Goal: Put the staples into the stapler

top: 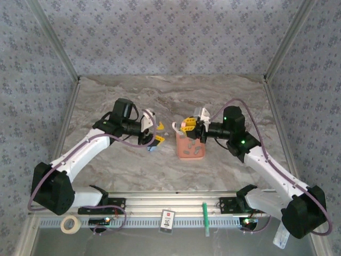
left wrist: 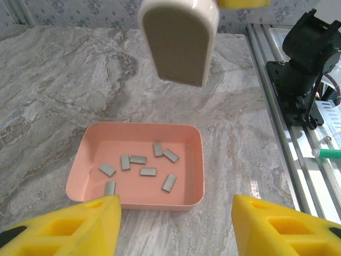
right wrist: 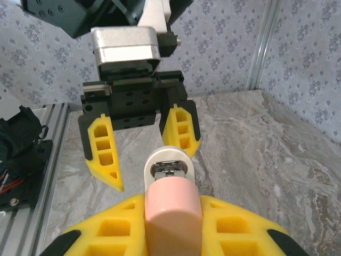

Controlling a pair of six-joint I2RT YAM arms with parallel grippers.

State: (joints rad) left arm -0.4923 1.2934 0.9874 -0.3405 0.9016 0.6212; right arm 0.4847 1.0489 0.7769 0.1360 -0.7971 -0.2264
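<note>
The left end effector [left wrist: 175, 207] stands half open and empty. Below and ahead of it, grey metal staple strips [left wrist: 148, 172] lie scattered in a salmon-pink rectangular plastic tray [left wrist: 80, 160] on the marbled worktop [left wrist: 53, 80]. The right end effector [right wrist: 173, 216] clamps the small pinkish stapler [right wrist: 171, 192], long axis straight ahead of it, whitish slotted end facing the left one.

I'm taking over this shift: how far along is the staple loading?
Done: the right gripper holds the stapler up off the table. In hand: the left gripper, open and empty, faces it. Left: the staples lie loose in the pink tray; picking one up and loading it remain.
</note>
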